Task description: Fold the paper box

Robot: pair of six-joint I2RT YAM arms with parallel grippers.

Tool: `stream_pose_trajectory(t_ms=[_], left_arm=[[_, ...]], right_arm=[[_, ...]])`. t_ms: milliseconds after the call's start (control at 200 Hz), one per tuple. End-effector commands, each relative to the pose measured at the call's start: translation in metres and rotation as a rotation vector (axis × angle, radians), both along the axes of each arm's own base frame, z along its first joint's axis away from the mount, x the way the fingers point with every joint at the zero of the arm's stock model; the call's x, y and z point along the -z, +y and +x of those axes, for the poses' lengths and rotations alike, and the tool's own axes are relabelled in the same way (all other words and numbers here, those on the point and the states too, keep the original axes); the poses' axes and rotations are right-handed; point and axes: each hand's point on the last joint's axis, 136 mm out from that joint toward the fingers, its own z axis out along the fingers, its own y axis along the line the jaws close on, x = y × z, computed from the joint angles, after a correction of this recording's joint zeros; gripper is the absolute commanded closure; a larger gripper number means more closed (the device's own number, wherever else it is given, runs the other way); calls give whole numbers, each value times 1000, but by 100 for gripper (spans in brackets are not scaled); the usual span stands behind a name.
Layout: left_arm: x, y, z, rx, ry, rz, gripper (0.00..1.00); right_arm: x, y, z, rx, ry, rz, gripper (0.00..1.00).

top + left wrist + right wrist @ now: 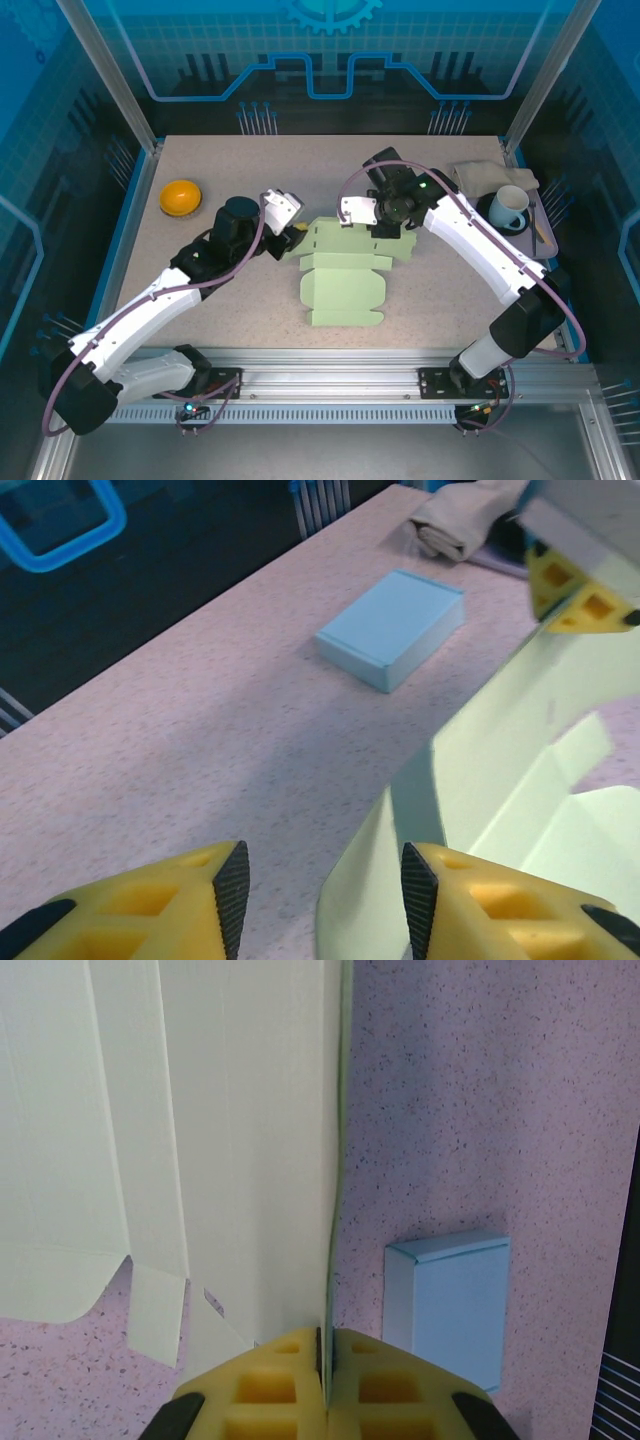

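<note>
On our speckled table [430, 300], the unfolded green paper box [343, 288] lies at the centre. Our right gripper [325, 1345] is clamped on its raised far flap. Our left gripper [320, 885] stands with fingers apart, a left flap's edge between them.

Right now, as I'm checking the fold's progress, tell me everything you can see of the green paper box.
The paper box is a pale green die-cut card blank with creases and flaps. Its near part lies flat on the table, and its far panels are raised. The right gripper is shut on one panel's edge. Another flap stands between the fingers of the open left gripper.
</note>
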Motion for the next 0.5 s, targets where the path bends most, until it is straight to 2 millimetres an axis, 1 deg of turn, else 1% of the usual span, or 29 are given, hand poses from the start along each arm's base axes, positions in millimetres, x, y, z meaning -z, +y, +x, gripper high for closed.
stream_pose_trajectory(t_ms=[0,130,295,450,495], left_arm=[[-25,-24,-14,135,-2,-105,52],[-26,-33,-10,154,16,-123,51],[-25,-45,-7,192,38,-119,50],[-28,-51,-5,214,25,-121,50],[-29,-53,-7,232,19,-127,50]], right_arm=[[-9,11,-11,-47,-5,49,100],[-10,15,-16,-61,14,76,100],[-8,22,-29,-113,39,101,100],[-5,24,-42,-157,61,110,100],[-5,25,-45,-167,64,113,100]])
